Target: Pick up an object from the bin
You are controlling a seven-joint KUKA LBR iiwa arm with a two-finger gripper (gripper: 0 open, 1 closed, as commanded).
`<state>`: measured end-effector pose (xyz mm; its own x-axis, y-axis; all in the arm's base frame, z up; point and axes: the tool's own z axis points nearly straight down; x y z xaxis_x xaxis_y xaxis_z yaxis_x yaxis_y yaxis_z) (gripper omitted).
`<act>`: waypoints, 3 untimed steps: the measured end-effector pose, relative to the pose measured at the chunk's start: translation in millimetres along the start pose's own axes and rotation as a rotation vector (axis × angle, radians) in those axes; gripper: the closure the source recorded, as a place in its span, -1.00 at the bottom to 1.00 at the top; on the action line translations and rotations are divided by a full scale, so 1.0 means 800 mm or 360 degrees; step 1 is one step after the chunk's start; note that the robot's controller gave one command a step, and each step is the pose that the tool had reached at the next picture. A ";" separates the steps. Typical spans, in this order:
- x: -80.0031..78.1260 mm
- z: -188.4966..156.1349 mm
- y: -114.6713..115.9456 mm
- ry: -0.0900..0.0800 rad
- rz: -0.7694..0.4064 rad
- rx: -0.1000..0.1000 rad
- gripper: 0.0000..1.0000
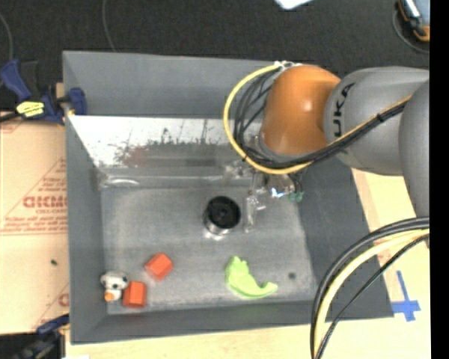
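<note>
Orange wrist cover (295, 111) hangs over the bin (150, 77), with the tool (253, 206) low beside a black round thing (221, 213).
Seen from above, that black piece lies mid-bin, just beside the tool. Whether the tool is spread or pressed together, I cannot tell. It looks like the approach step, with nothing lifted. Next it would need to centre over the piece and close. A green lump (247, 279) lies near, while two orange blocks (159, 265) and a white toy (114, 281) sit well apart, blocking nothing.

A small round black thing (221, 213) lies flat near the middle of the grey bin (157, 219) floor.
</note>
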<state>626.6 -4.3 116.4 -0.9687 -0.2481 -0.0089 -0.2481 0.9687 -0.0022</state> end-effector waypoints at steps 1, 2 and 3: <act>0.017 0.030 0.008 0.0001 -0.0193 -0.0001 -1.00; 0.011 0.041 0.037 0.0000 -0.0504 0.0002 -1.00; 0.030 0.043 0.027 -0.0002 -0.0402 -0.0002 -1.00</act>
<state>598.2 10.4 81.4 -0.8758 -0.4825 -0.0093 -0.4825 0.8759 -0.0034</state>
